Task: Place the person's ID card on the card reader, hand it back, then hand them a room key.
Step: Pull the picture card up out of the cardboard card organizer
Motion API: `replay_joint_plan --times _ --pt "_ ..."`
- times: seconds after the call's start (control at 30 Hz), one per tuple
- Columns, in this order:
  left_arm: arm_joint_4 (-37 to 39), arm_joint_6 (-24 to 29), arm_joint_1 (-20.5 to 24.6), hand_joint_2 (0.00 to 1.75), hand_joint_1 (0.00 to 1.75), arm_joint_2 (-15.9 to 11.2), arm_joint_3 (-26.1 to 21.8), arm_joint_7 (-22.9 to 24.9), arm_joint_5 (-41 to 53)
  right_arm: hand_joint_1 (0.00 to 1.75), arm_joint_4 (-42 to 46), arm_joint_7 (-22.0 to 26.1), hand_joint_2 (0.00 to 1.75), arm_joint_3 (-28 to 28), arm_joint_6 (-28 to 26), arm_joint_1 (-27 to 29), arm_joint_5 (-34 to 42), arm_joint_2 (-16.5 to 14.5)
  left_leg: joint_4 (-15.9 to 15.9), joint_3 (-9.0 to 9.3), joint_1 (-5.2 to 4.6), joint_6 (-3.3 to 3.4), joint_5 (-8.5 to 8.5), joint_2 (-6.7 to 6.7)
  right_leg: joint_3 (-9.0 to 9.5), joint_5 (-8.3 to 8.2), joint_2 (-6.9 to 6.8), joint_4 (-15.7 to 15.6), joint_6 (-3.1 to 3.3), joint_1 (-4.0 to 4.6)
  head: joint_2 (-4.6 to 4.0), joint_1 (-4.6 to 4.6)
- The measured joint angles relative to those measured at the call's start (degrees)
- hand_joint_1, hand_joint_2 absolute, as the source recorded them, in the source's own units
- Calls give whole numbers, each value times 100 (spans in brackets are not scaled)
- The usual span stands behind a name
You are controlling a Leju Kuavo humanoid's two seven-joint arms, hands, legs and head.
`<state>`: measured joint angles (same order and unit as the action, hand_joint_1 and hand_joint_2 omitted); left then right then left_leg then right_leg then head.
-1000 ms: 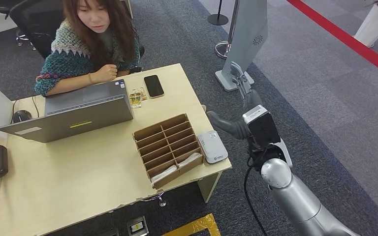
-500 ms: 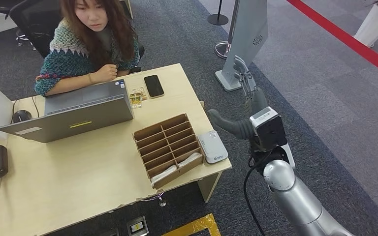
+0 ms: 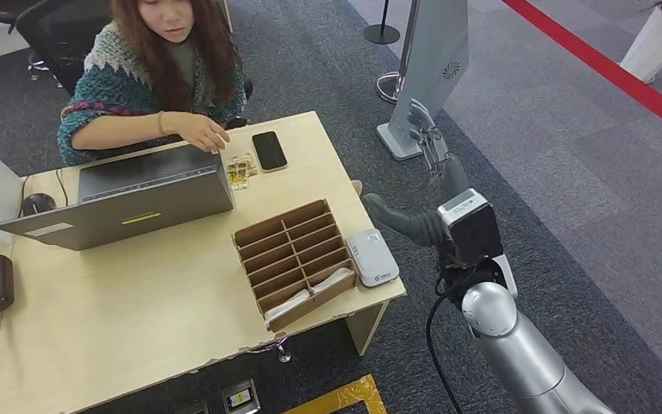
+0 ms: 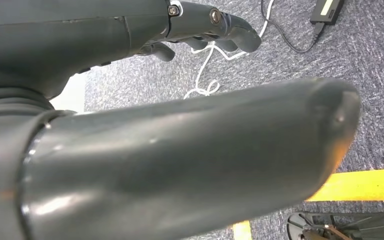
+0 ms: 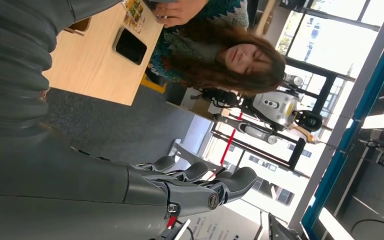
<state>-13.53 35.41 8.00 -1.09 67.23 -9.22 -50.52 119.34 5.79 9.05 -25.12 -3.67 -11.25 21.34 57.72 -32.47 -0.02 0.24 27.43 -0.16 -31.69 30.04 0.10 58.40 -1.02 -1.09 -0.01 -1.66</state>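
Clearly right hand (image 3: 427, 151) — fingers (image 5: 200, 172) apart, holding nothing

We see even, bright indoor light on the tabletop (image 3: 138, 293) with soft shadows. Daylight blows out the windows (image 5: 330, 30) in the right wrist view; the near thumb (image 4: 180, 165) looks blurred.

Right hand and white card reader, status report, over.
Right hand raised beside the desk, fingers apart, holding nothing. White card reader bare on the wooden desk. Person's hand reaching behind the grey laptop.
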Motion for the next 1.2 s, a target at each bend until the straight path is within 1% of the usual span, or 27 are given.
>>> replay_joint_plan --times 0.2,0.67,1.2 --pt "0 -13 6 0 0 0 0 7 20 0 0 -30 175 -5 37 59 -119 -4 0 0 0 0 0 0 0 0 0 0 0 0 1 0" --pt "0 -8 8 0 0 0 0 7 18 0 2 40 175 -14 170 65 -5 -37 0 -1 0 0 0 0 0 0 0 0 0 0 0 0" --pt "0 0 22 0 0 0 1 7 83 0 35 44 175 -35 267 65 -39 -86 0 0 0 0 0 0 0 0 0 0 0 0 1 0"
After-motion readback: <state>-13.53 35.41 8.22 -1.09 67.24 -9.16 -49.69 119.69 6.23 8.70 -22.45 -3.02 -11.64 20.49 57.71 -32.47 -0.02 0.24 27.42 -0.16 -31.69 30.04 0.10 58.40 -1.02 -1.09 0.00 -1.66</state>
